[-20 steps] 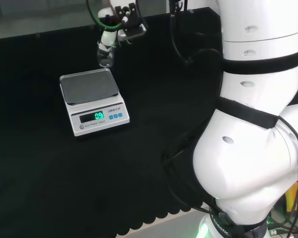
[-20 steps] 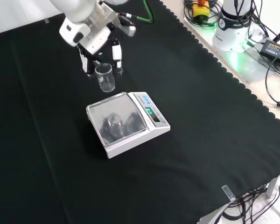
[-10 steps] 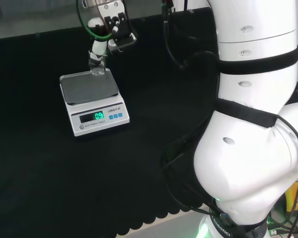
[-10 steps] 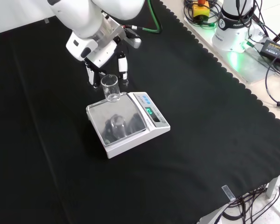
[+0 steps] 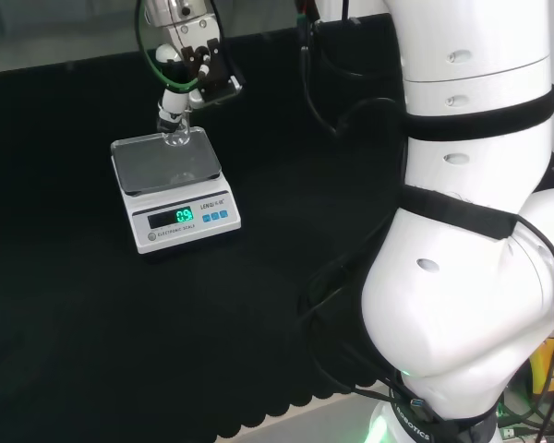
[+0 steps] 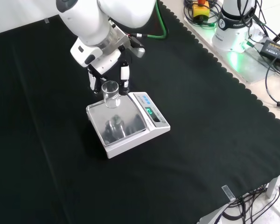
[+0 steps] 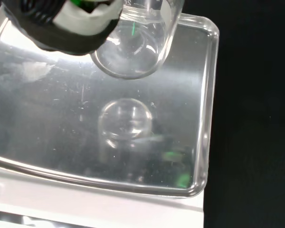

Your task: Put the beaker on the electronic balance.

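Gripping the beaker (image 6: 110,93), the hand (image 6: 107,74) hangs over the balance (image 6: 127,122) on black cloth (image 6: 200,154)

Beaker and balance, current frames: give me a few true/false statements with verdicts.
1. The hand has its fingers curled round the beaker. True.
2. The beaker lies on its side on the cloth. False: it is upright, held over the pan of the electronic balance.
3. The wrist view shows the beaker's mirror image in the steel pan, apart from the beaker's base, so the beaker looks not yet set down. True.
4. The balance's display is dark. False: green digits are lit in the head view.
5. The beaker is over the pan's middle. False: in the front view it is over the pan's far edge, nearest the hand.
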You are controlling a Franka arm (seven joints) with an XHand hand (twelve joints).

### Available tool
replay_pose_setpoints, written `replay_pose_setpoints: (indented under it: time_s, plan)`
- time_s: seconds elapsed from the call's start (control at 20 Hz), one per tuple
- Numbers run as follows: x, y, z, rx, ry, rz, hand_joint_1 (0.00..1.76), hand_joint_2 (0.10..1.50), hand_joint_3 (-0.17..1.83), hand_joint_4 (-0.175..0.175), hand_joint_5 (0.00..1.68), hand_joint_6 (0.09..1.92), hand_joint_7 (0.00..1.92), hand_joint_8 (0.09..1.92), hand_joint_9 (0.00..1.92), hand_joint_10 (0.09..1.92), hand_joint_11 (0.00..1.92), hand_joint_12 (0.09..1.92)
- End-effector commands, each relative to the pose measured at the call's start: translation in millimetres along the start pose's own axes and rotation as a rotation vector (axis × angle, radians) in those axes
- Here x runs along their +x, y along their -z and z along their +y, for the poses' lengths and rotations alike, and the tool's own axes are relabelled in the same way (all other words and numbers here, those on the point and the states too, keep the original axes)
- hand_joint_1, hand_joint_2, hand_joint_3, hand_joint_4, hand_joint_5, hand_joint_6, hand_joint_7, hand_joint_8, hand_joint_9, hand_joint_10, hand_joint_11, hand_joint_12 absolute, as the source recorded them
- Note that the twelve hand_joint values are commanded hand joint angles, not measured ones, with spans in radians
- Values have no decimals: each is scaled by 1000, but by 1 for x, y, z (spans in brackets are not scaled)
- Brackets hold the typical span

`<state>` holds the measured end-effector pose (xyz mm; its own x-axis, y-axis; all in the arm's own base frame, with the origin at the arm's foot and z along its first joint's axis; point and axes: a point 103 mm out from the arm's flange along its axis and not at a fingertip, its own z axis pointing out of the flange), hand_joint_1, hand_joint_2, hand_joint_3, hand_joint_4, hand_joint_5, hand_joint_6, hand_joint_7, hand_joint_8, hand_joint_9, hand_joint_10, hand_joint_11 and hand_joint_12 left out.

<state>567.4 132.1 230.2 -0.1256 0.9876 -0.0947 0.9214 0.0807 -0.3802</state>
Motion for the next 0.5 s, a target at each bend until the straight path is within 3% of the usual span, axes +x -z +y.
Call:
replay_pose_setpoints:
  time_s: [0.05, 0.5]
  plan:
    - [10, -2, 2, 7, -14, -49, 1143, 1036, 16, -63, 1127, 765, 1190, 668, 1596, 87, 1715, 458]
    - [26, -10, 11, 33, -24, -81, 1143, 1037, 15, -63, 1126, 766, 1187, 668, 1596, 87, 1716, 457]
